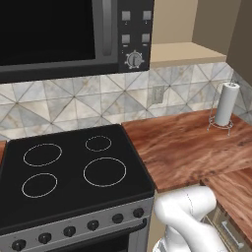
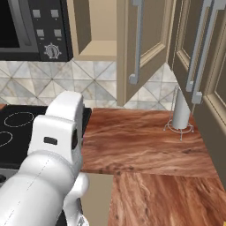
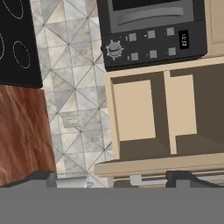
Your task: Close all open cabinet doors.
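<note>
The claw (image 3: 111,178) stands wide open with nothing between its dark tips, looking into the open wall cabinet (image 3: 153,113) whose bare beige inside sits just beside the microwave (image 3: 151,30). From the right base view, going left to right: the black cooktop (image 2: 17,126) lies at the counter's left edge, the microwave hangs above it, next comes the open cabinet box, then one of the cabinet doors (image 2: 143,48) swung out over the wooden counter (image 2: 141,137), edge toward the camera, its silver bar handle (image 2: 137,44) showing. Further right, the paper towel roll (image 2: 181,112) stands upright in its wire holder near the counter's back right corner, and another tan door (image 2: 207,62) with two bar handles hangs at the right edge.
</note>
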Controlling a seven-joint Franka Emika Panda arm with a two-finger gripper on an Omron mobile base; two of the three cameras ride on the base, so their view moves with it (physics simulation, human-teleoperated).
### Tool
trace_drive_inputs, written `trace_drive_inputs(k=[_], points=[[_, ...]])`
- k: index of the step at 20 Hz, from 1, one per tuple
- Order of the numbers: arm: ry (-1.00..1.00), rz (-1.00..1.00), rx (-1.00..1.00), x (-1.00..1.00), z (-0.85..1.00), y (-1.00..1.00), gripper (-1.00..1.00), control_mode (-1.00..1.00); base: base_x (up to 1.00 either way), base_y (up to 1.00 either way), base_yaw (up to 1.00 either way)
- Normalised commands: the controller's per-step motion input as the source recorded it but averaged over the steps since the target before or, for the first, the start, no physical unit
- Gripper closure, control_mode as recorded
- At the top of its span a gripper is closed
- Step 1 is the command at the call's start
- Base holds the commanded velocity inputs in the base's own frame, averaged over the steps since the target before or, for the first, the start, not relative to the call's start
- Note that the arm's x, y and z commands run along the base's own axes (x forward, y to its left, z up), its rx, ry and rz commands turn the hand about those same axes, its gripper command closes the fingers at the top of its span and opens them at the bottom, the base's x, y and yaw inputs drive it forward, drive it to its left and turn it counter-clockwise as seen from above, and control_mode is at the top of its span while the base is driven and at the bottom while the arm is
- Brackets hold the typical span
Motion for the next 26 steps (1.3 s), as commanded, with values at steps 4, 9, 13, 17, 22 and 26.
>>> trace_drive_inputs(k=[4,9,13,17,22,26], points=[[-0.05,0.02,0.0,0.05,-0.05,-0.29,-1.0,-1.0,0.0,0.0,0.0],[0.0,0.0,0.0,0.42,0.0,-0.17,-1.0,-1.0,0.0,0.0,0.0],[0.0,0.01,0.0,0.46,0.0,-0.14,-1.0,-1.0,0.0,0.0,0.0],[0.0,0.02,0.0,0.37,0.0,-0.1,-1.0,-1.0,0.0,0.0,0.0],[0.0,0.03,0.0,0.4,0.0,-0.06,-1.0,-1.0,0.0,0.0,0.0],[0.0,0.03,0.0,0.42,0.0,-0.05,-1.0,-1.0,0.0,0.0,0.0]])
